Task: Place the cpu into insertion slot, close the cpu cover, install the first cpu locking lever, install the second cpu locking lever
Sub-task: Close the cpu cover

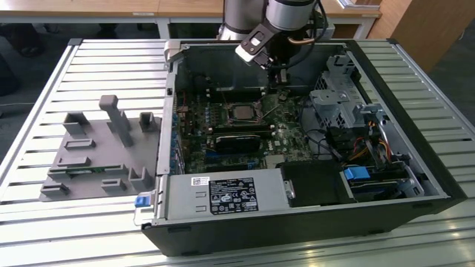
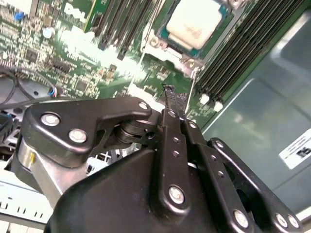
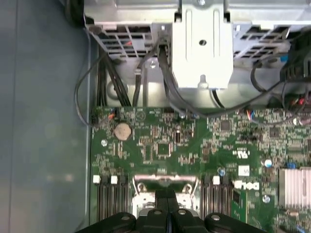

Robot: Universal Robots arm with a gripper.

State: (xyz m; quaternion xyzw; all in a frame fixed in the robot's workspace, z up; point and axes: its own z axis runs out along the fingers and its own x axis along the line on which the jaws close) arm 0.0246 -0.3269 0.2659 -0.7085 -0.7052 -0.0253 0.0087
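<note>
Silvery-grey and flat, the cpu (image 2: 194,22) sits seated in the insertion slot (image 2: 164,34), and we see the pale metal of the cpu cover (image 2: 170,51) framing its near edge. Whether the cover is latched we cannot tell. The gripper (image 2: 174,97) hangs over the green motherboard (image 3: 160,145) just beside the socket, its black fingers pressed together with nothing visible between them. In the exterior view the gripper (image 1: 280,83) is above the board, off the chip (image 1: 241,113) toward the exterior view's right and nearer the case's back wall.

Long black memory slots (image 2: 233,53) run along both sides of the socket. A coin cell battery (image 3: 123,131) lies on the board, and dark cables (image 3: 87,82) loop from the board's edge up to the grey drive cage (image 3: 201,43). A finned heatsink (image 3: 296,187) stands at the board's near side.

We see the computer case (image 1: 169,111) wall closing the exterior view's left and the drive cage (image 1: 337,105) crowding the right. A black block (image 1: 237,143) sits close to the socket. Outside the case, a grey fixture (image 1: 97,150) rests on the slatted table (image 1: 44,222).
</note>
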